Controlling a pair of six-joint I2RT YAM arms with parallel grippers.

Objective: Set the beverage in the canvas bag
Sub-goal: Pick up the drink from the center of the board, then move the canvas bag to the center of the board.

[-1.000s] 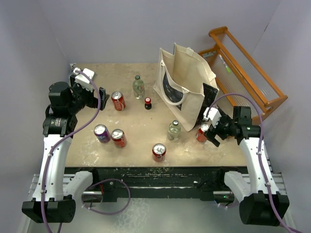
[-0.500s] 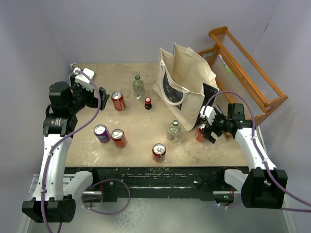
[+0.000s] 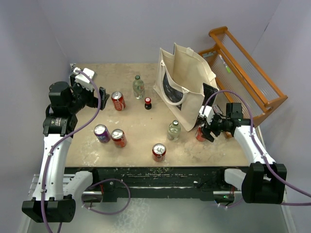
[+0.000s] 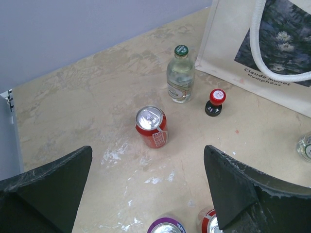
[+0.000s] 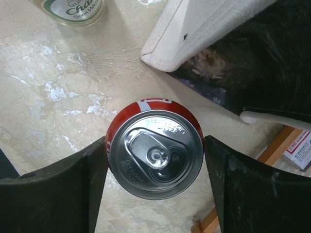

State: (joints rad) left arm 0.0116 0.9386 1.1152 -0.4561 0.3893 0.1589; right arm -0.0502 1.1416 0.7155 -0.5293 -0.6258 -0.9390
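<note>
Reading the top view: the right gripper [image 3: 204,131] straddles the red can [image 3: 199,135]. The can stands on the table [image 3: 141,141] just beside the near corner of the canvas bag [image 3: 187,77]. The bag is upright with its mouth open. The left gripper [image 3: 100,93] hangs wide and empty, well apart.

Left wrist view: jaws spread, nothing between them. The bag's cream weave shows a dark print and a rounded white handle [image 4: 277,73].

Right wrist view: the pads [image 5: 53,194] sit against both flanks of the can. Whether the squeeze is firm, I cannot tell. The round aluminium lid is shiny and the painted wall smooth. The tabletop is mottled and scuffed.

Judgement: grip mid-wall and gently, since thin metal dents and slips. Lift straight up past the bag's hem before swinging over; the soft cloth will likely fold if nudged.
</note>
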